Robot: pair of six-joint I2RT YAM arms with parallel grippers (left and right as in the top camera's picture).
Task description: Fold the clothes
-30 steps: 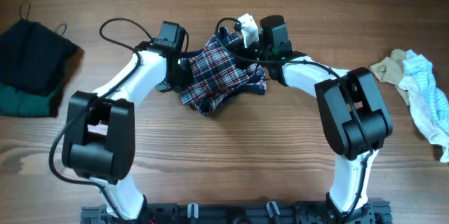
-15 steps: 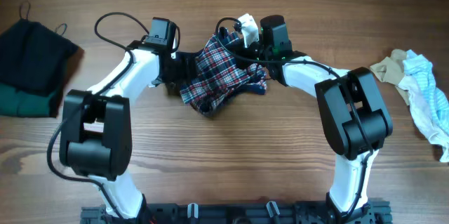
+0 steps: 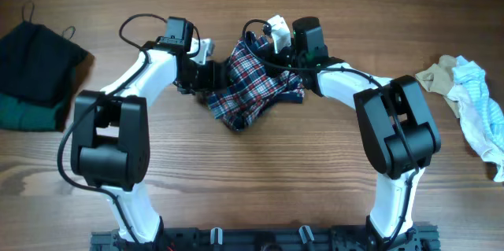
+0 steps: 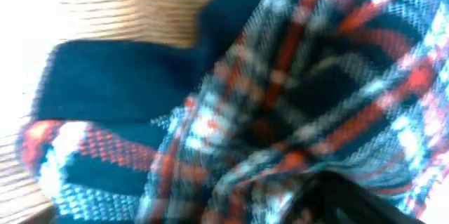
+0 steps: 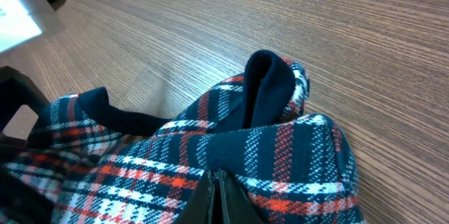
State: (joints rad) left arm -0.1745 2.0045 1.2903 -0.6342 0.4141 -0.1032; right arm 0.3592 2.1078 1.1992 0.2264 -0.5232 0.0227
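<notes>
Plaid shirt (image 3: 253, 86) lies bunched on the wooden tabletop (image 3: 260, 172). It is red, navy and white, with navy trim showing at its edges.

Right fingers (image 5: 226, 203) are at the shirt's upper right edge, clenched on a fold of the plaid cloth, which rises up to them.

Left fingers (image 3: 206, 75) are against the shirt's left edge. Blurred cloth fills the left wrist view, and they stand open, released from it.

Dark garment (image 3: 31, 66) lies well to the shirt's left. Pale blue and beige clothes (image 3: 472, 101) lie well to its right.
</notes>
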